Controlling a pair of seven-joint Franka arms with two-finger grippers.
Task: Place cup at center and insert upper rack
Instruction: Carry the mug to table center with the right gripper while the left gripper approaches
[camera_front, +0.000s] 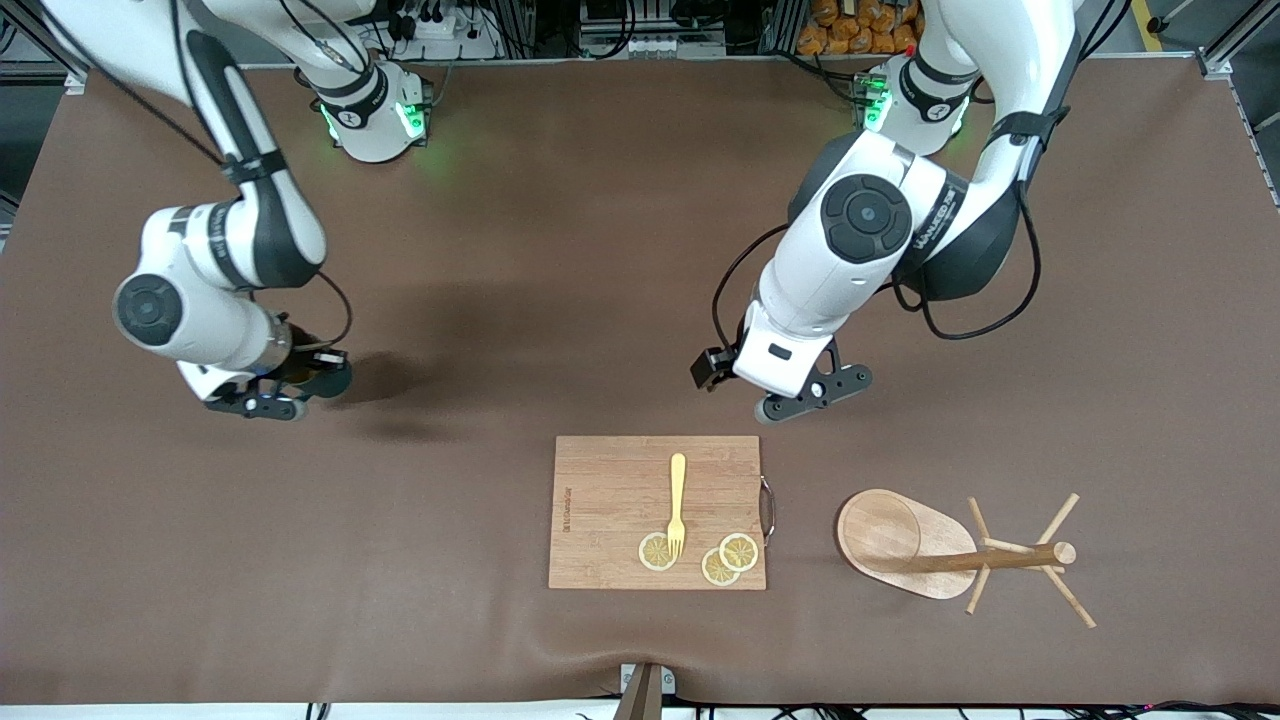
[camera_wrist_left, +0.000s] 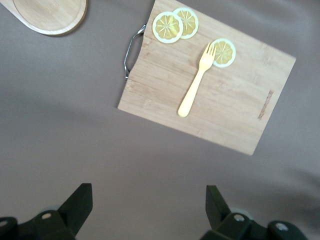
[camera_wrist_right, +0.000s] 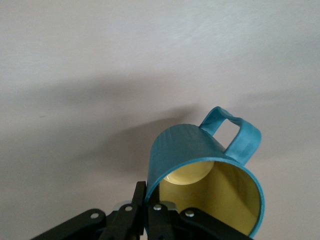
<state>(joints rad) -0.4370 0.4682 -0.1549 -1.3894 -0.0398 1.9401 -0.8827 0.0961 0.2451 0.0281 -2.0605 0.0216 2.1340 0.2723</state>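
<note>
Teal cup (camera_wrist_right: 200, 175) | rim pinched in right jaws | above table

Right claw (camera_front: 285, 392) pinched closed, raised over the table; left claw (camera_front: 812, 392) spread wide, hovering.

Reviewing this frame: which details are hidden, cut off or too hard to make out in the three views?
- The cup: in the front view the right gripper and its wrist cover nearly all of it; the right wrist view's lower edge cuts off its rim.
- The cup's white lettering: not visible in any view.
- The upper rack: the left wrist view shows only a corner of its base.
- The left gripper: open over bare table, its fingers cut by the picture's edge.
</note>
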